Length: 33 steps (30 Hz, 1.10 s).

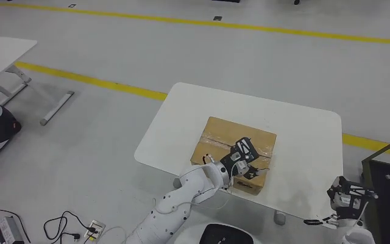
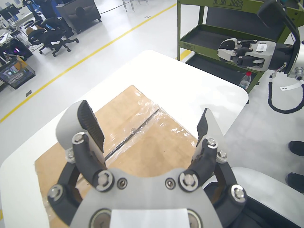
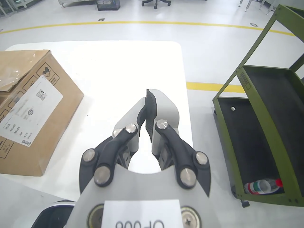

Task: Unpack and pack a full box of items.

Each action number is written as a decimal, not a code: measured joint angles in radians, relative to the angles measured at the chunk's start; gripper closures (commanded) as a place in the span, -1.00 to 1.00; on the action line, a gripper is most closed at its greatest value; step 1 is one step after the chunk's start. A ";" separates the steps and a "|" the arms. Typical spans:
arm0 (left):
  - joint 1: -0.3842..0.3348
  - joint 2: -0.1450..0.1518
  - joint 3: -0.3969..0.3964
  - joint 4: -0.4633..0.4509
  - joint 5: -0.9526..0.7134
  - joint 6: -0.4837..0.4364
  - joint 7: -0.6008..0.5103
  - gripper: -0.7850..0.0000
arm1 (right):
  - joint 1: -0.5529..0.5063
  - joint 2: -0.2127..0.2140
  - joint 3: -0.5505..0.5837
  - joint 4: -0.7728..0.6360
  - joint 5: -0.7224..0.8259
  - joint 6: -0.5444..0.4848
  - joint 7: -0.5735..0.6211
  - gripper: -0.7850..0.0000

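One box, one table

The top view looks steeply down on the whole tabletop. The left wrist view sits close over the box, facing the right edge. The right wrist view, off the near right corner, faces the far edge. Both share the box and the green cart.

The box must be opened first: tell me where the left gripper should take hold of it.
Probably a top flap's edge at the centre seam, coming from above: the box lies flat and closed, and the open left gripper hovers over that seam.
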 measured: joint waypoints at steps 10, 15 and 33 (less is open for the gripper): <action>0.004 -0.001 0.002 0.006 -0.007 0.005 -0.005 -1.00 | -0.051 0.001 0.003 -0.070 -0.038 0.017 -0.002 1.00; -0.036 -0.018 0.050 0.062 -0.156 0.044 -0.079 -1.00 | -0.055 0.001 0.006 -0.076 -0.054 0.018 0.003 1.00; -0.283 -0.060 0.238 0.321 0.074 0.098 -0.144 0.36 | -0.045 -0.002 0.012 -0.065 -0.047 0.025 0.007 1.00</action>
